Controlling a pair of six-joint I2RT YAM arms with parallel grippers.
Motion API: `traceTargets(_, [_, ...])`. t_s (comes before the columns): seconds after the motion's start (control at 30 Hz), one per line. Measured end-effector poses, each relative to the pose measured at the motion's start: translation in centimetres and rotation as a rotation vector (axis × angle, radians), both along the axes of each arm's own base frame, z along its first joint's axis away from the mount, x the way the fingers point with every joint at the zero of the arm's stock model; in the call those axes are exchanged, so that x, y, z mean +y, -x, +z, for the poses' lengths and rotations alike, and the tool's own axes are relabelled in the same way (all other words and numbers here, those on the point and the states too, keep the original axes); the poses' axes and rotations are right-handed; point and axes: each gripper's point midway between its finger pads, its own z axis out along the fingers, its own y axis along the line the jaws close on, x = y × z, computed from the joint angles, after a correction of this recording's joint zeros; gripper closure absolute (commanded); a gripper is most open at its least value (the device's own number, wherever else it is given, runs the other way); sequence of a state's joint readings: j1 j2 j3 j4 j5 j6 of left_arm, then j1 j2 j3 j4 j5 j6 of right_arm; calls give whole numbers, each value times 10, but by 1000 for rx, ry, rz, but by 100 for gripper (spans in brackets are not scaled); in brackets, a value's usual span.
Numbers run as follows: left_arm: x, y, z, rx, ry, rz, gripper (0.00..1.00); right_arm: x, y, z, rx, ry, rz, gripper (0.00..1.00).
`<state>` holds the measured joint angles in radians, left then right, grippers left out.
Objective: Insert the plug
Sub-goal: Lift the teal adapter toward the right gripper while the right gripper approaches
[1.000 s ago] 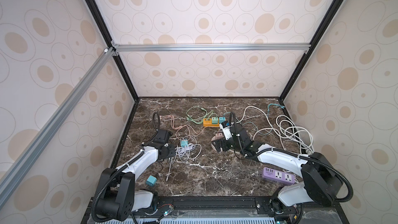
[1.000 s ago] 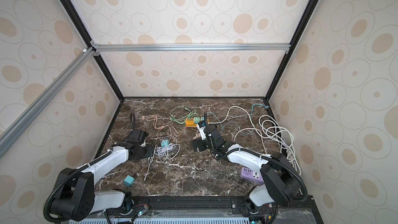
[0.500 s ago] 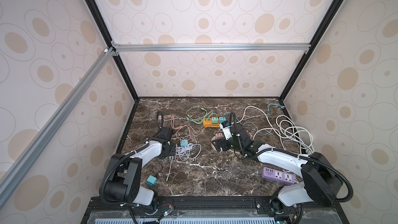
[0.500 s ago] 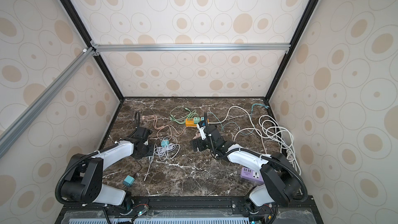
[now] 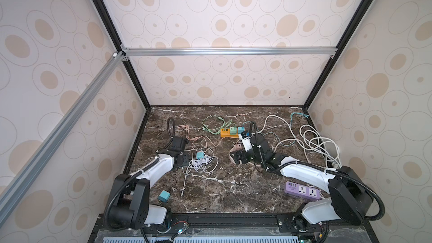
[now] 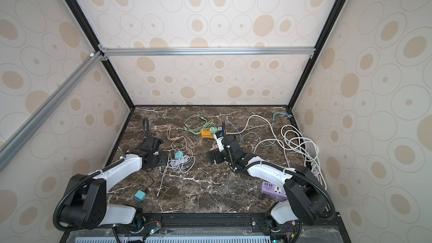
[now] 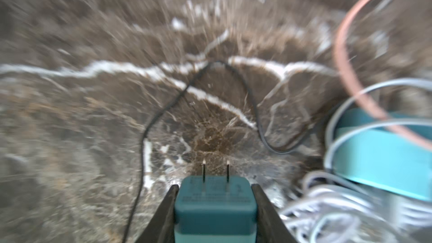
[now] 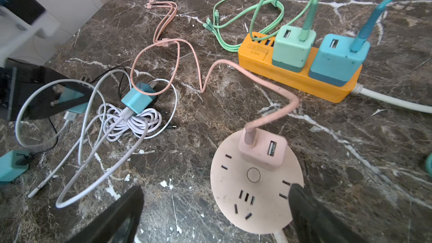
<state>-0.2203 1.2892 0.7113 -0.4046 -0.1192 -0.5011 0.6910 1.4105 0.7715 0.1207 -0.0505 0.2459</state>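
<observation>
— Jaws on the left gripper (image 7: 214, 186): how do they stand?

— Clamped on the teal plug (image 7: 215, 209), one finger (image 7: 166, 211) against each flat side. Its two prongs (image 7: 204, 171) stick out past the fingertips.

— Where on the worktop (image 5: 233, 190) is that?

— Near the left edge, about halfway back. It is just beside the coiled white cable (image 8: 131, 122) and the second teal adapter (image 8: 138, 98) lying on that coil.

— And the right gripper (image 8: 216, 189)?

— Jaws spread wide, holding nothing. It hangs over the round pink socket board (image 8: 257, 192) near the worktop's middle. In the wrist view one finger (image 8: 315, 218) overlaps the board's rim, but I cannot tell whether it touches.

— Anything in that board?

— A pink adapter (image 8: 264, 150) with a pink cable is plugged in. Toward the rear edge, the orange power strip (image 8: 297, 75) carries a mint adapter (image 8: 292, 47) and a blue adapter (image 8: 336, 59).
</observation>
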Motion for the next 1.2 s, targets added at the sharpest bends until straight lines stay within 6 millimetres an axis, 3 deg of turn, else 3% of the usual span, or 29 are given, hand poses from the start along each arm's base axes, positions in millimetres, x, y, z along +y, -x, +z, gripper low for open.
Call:
traceTargets(0.27, [-10, -4, 117, -405, 229, 78, 100, 9, 1, 40, -91, -91, 15, 3])
traceTargets(0.5, [-32, -11, 180, -650, 658, 198, 100, 49, 18, 75, -129, -217, 151, 6])
traceTargets(0.67, [-42, -9, 173, -625, 998, 373, 100, 96, 40, 101, -186, -307, 346, 16])
traceTargets(0.83, [-51, -11, 169, -546, 1141, 456, 100, 134, 58, 93, -185, -324, 491, 30])
traceTargets(1.03, [-59, -10, 170, -498, 1309, 524, 100, 166, 65, 104, -217, -388, 598, 44])
traceTargets(1.2, [-62, -7, 160, -451, 1371, 577, 100, 187, 59, 117, -269, -452, 604, 54])
